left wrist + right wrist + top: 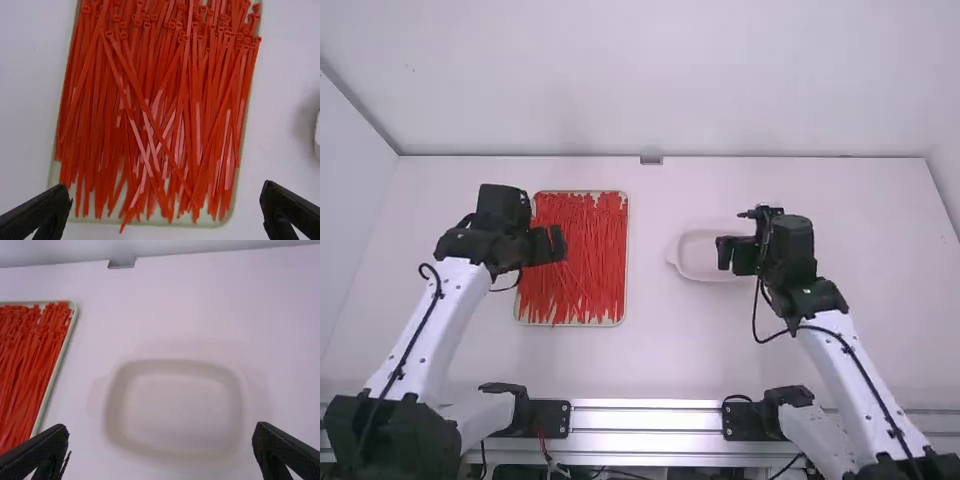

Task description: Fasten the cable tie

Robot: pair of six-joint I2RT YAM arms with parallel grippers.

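On white table: cable ties, dish

Red cable ties heaped loose on tray.

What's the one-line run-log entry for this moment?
left gripper: open, above cable ties | right gripper: open, at white dish | no tie held
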